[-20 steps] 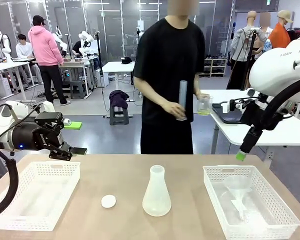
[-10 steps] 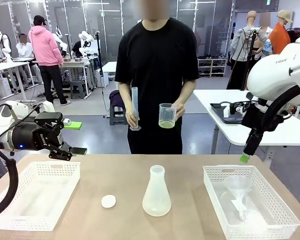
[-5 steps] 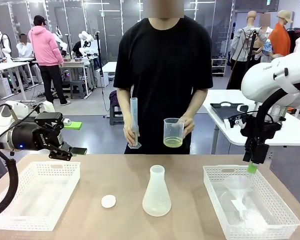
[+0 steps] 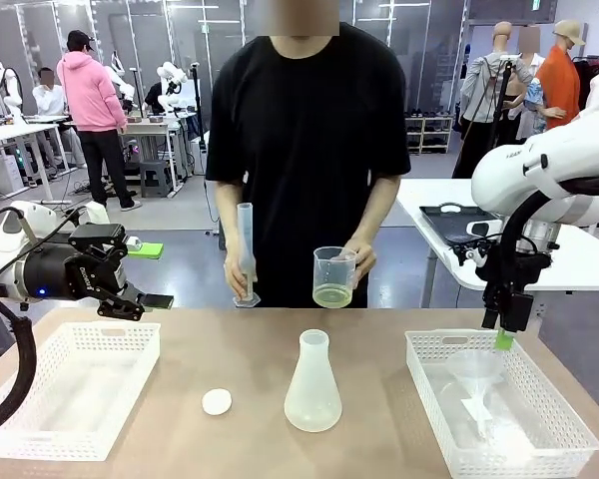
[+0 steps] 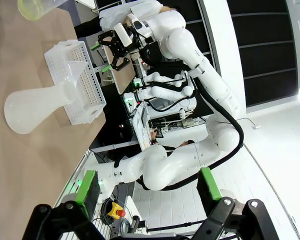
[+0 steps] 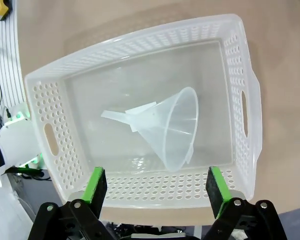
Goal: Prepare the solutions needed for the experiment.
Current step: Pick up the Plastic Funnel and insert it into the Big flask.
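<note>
**Solution brought to the table; right gripper now over the funnel**

Since the earlier frames the person has stepped up to the table's far edge and lowered both items. One hand holds a beaker [image 4: 333, 277] with the solution [image 4: 332, 295], a shallow pale yellow-green layer, just above that edge. The other hand holds a graduated cylinder [image 4: 246, 254].

The right gripper [image 6: 157, 187] has come down over the far end of the right basket [image 4: 419, 344]. Its jaws stand wide and empty, above the funnel [image 6: 170, 127] lying on its side inside. In my judgement a funnel pick-up is being prepared.

The left gripper [image 4: 152, 275] has not moved. It hangs wide and empty beyond the left basket [image 4: 90, 327].

The Erlenmeyer flask [image 4: 312, 384] stands mid-table, apparently empty, with a white cap [image 4: 217, 401] near it.

Not determinable: whether the cylinder holds liquid, and its graduations. The funnel is faint in the front view.
</note>
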### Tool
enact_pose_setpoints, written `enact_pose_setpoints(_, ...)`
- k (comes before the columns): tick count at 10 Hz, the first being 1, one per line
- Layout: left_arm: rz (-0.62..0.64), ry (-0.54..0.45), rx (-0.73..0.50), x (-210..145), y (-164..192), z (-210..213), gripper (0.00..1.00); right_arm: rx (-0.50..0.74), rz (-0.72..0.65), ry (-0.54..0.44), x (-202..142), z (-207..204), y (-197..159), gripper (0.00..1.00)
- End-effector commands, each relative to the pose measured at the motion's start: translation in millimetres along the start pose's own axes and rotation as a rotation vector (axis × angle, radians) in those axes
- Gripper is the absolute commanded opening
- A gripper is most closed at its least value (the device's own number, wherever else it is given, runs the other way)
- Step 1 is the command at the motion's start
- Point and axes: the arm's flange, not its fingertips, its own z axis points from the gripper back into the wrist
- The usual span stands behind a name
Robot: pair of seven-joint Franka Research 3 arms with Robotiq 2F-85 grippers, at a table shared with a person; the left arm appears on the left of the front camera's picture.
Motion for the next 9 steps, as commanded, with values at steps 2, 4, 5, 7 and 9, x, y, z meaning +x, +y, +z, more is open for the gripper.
enact_pose_setpoints(2, 0.001, 0.001, -0.014, -0.1, -1.6, -0.9, 1.0, 0.01, 0.055, -0.001, -1.0, -7.5, -19.9, 1.0)
enact_pose_setpoints(4, 0.001, 0.001, -0.014, -0.1, -1.6, -0.9, 1.0, 0.028, 0.064, -0.011, -0.1, -16.1, -31.5, 1.0)
enact_pose_setpoints(5, 0.001, 0.001, -0.014, -0.1, -1.6, -0.9, 1.0, 0.061, 0.069, -0.008, 0.7, -21.6, -37.8, 1.0)
enact_pose_setpoints(7, 0.001, 0.001, -0.014, -0.1, -1.6, -0.9, 1.0, 0.11, 0.08, 0.0, 1.6, -30.9, -48.6, 1.0)
enact_pose_setpoints(9, 0.001, 0.001, -0.014, -0.1, -1.6, -0.9, 1.0, 0.178, 0.095, -0.018, 2.0, -39.7, -56.9, 1.0)
